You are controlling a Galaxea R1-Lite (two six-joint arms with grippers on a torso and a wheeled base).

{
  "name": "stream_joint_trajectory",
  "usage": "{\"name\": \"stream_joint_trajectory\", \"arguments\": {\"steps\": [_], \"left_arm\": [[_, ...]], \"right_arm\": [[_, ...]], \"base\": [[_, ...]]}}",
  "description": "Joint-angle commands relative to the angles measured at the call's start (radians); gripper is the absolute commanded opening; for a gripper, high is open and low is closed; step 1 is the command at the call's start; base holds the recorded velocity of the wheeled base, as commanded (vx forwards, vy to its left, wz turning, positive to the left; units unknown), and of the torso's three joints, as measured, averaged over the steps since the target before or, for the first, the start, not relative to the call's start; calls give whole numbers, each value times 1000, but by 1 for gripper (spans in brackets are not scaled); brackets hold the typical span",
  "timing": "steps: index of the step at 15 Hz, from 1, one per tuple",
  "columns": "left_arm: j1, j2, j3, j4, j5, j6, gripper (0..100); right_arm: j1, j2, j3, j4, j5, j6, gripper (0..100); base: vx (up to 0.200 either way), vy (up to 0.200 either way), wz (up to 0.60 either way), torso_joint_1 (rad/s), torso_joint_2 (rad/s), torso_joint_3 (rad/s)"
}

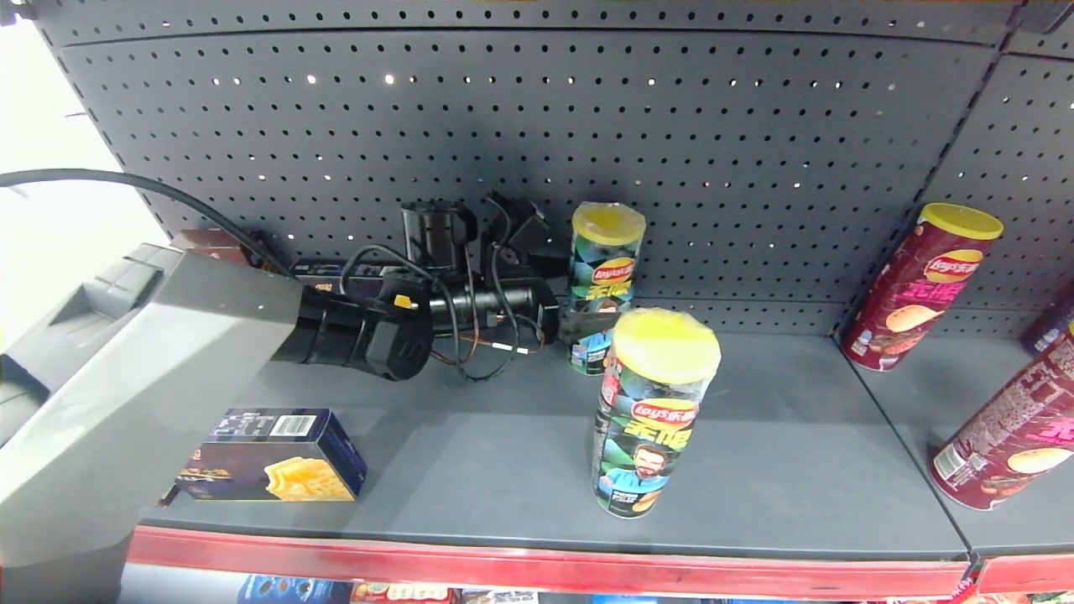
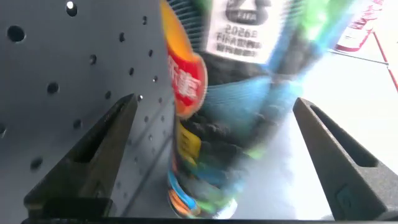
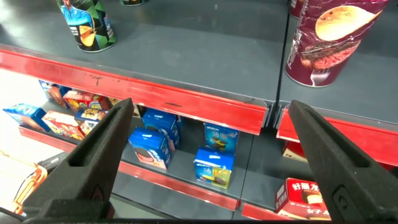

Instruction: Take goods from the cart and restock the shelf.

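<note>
Two green chip cans with yellow lids stand upright on the grey shelf (image 1: pixel 789 453): one at the back (image 1: pixel 606 268) near the pegboard, one nearer the front edge (image 1: pixel 654 411). My left gripper (image 1: pixel 587 323) reaches in from the left and is open, its fingers on either side of the back can (image 2: pixel 242 106). In the left wrist view a gap shows on each side between the fingers (image 2: pixel 93 155) and the can. My right gripper (image 3: pixel 210 106) is open and holds nothing, in front of the red shelf edge (image 3: pixel 155 93).
A dark blue cracker box (image 1: pixel 273 457) lies at the shelf's front left. Maroon chip cans (image 1: pixel 919 285) (image 1: pixel 1007 436) lean in the bay to the right. The lower shelf holds blue boxes (image 3: pixel 214 165). Free room lies right of the front can.
</note>
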Motion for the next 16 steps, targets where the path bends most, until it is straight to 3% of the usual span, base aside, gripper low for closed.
{"name": "stream_joint_trajectory", "arguments": {"steps": [1, 4, 7, 8, 9, 12, 16], "left_arm": [[4, -70, 44, 8, 7, 0, 100], [7, -113, 55, 86, 15, 9, 100], [17, -135, 61, 250, 64, 159, 100], [22, -135, 61, 285, 87, 198, 100], [20, -135, 70, 298, 96, 213, 100], [19, -133, 79, 294, 114, 210, 100], [11, -92, 50, 287, 199, 202, 100]], "right_arm": [[0, 1, 0, 0, 0, -1, 100], [2, 1, 0, 0, 0, -1, 100], [0, 1, 0, 0, 0, -1, 100], [0, 1, 0, 0, 0, -1, 100], [2, 1, 0, 0, 0, -1, 100], [2, 1, 0, 0, 0, -1, 100], [0, 1, 0, 0, 0, -1, 100]], "base": [[0, 0, 0, 0, 0, 0], [0, 0, 0, 0, 0, 0], [0, 0, 0, 0, 0, 0], [0, 0, 0, 0, 0, 0], [0, 0, 0, 0, 0, 0], [0, 0, 0, 0, 0, 0], [0, 0, 0, 0, 0, 0]]}}
